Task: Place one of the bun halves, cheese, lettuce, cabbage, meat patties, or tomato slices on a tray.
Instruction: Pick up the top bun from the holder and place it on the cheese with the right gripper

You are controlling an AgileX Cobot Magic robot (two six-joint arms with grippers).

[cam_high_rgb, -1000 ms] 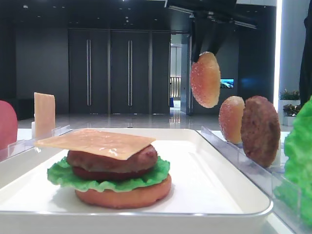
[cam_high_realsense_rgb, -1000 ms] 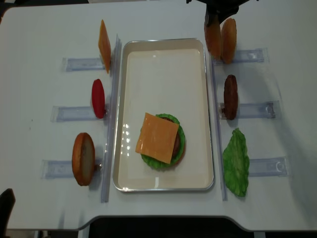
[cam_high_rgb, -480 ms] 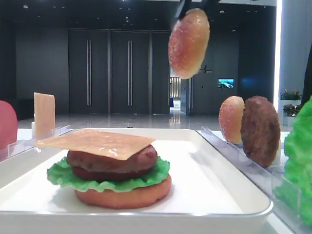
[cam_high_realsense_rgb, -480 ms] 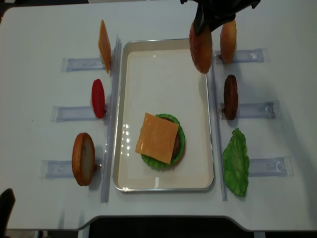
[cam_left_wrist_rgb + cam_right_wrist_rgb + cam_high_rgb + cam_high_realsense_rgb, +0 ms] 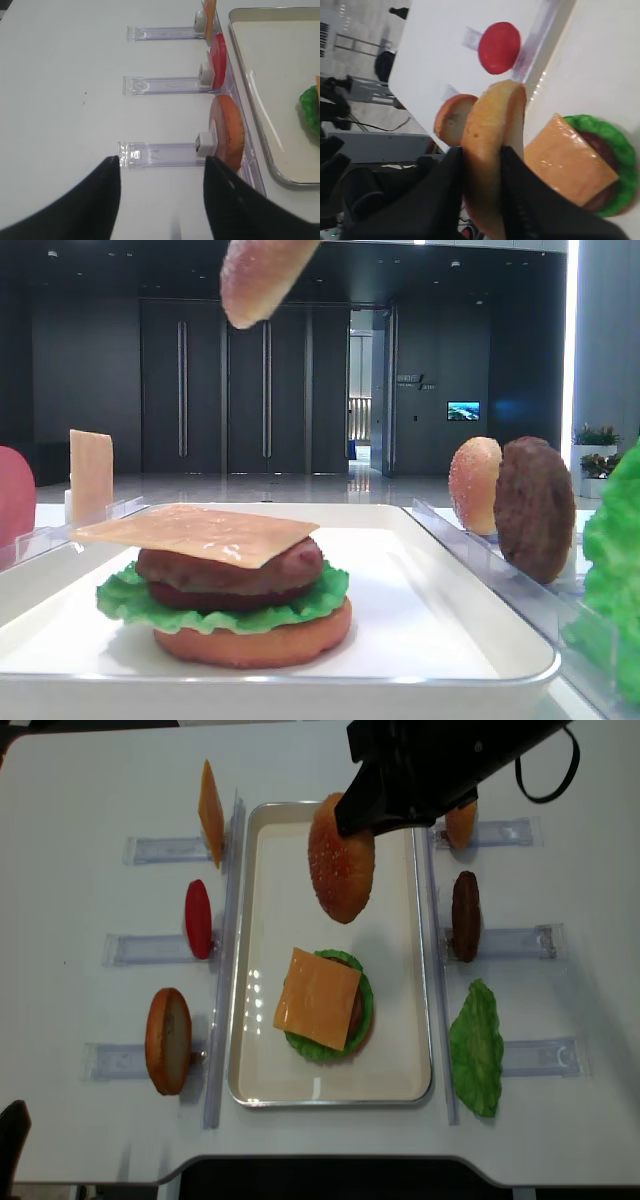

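Right pincer (image 5: 482, 165) clenched edgewise on the bun top (image 5: 342, 858), above the tray (image 5: 330, 1094); looked light, stiff, slightly slippery.

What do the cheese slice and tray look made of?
Cheese slice: likely flexible plastic or rubber prop; it juts past the patty stiffly, flat, with glossy speckled highlights. Tray: white with a glossy raised rim that reflects light; plastic or enamelled metal, cannot tell which.

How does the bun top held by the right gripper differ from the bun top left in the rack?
The held bun top hangs in the air over the tray, clamped by the right gripper; the racked bun top stands on edge beside the tray, ungripped and partly hidden overhead. Both are golden-brown and speckled.
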